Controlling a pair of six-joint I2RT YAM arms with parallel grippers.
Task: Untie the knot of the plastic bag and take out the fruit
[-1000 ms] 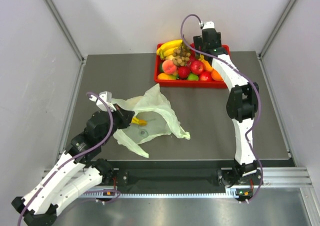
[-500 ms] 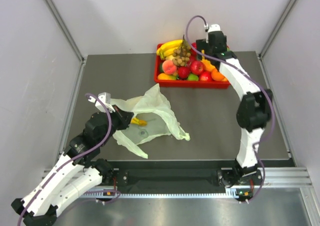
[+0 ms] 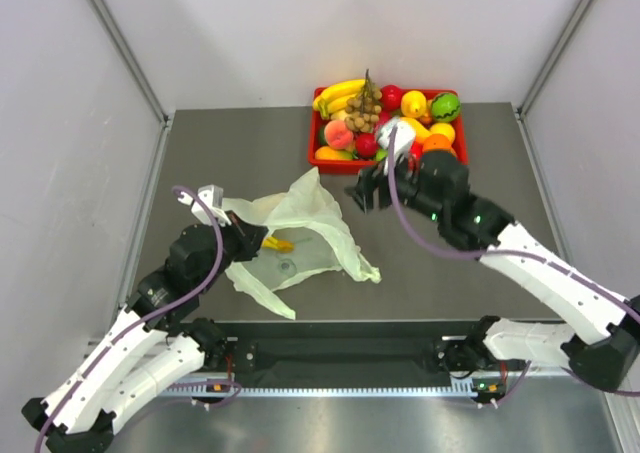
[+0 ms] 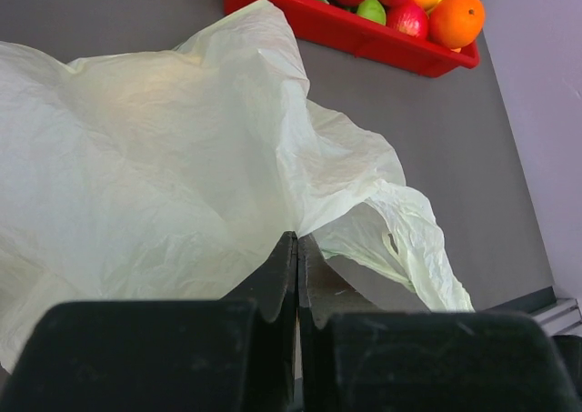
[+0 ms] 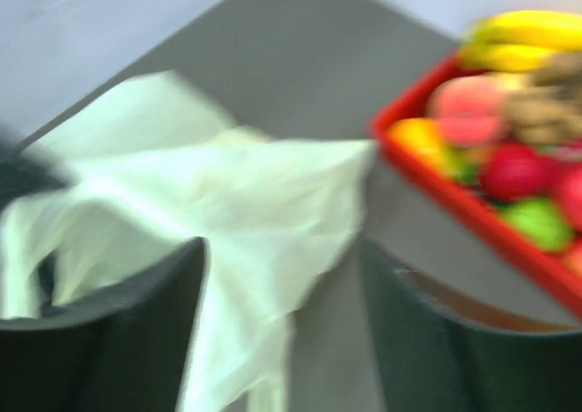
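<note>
Toward the near left of the grey table (image 3: pixel 230 143), the left gripper (image 3: pixel 254 239) is closed on a fold of the thin, crinkly, pale green plastic bag (image 3: pixel 305 213). The left wrist view shows its jaws pressed together with film pinched between them. The bag lies slack and spread out at the near middle of the table. No knot can be made out in any view, so the untying looks done.

One small yellow piece (image 3: pixel 280 244) lies at the bag's mouth, just right of the left gripper. The yellow banana bunch (image 3: pixel 340 93), the tan-brown berry cluster (image 3: pixel 365 105) and the round green fruit (image 3: pixel 445 105) sit in the red plastic tray (image 3: pixel 312 145) at the far side. The right gripper (image 3: pixel 363 194) hangs at the bag's far right corner, between bag and tray, with its jaws spread wide. Its own view is blurred.

The step in hand seems to be fetching that remaining piece. To do it well, the left gripper should hold the film up and taut so the mouth gapes. The right gripper should come in low from the right, with its jaws either side of the yellow piece alone. It should close only when no film lies between them and the piece, since a loose layer caught with it would drag the whole bag along.
</note>
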